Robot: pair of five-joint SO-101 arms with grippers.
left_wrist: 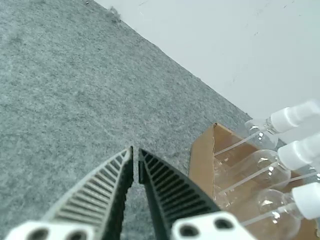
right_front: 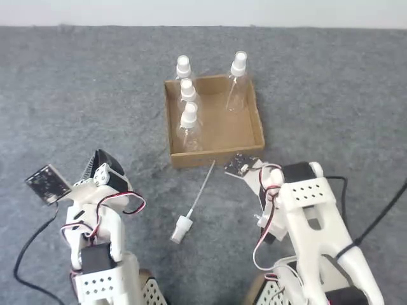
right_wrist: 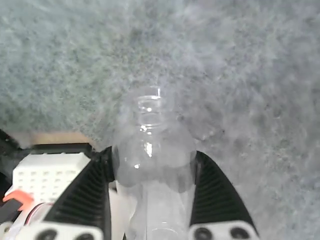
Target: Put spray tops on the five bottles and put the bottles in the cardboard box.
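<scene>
The cardboard box sits mid-table on the grey carpet. Clear bottles with white spray tops stand in it: two along its left side and one at the far right. Another topped bottle is at the far left corner; whether it is inside or just behind the box I cannot tell. A loose spray top with a long tube lies on the carpet in front of the box. My right gripper is shut on a clear bottle with a bare neck. My left gripper is shut and empty, aimed at the open carpet to the left of the box.
The left arm stands at the near left and the right arm at the near right, with the loose spray top between them. Open carpet lies to the left and right of the box. A pale wall borders the far edge.
</scene>
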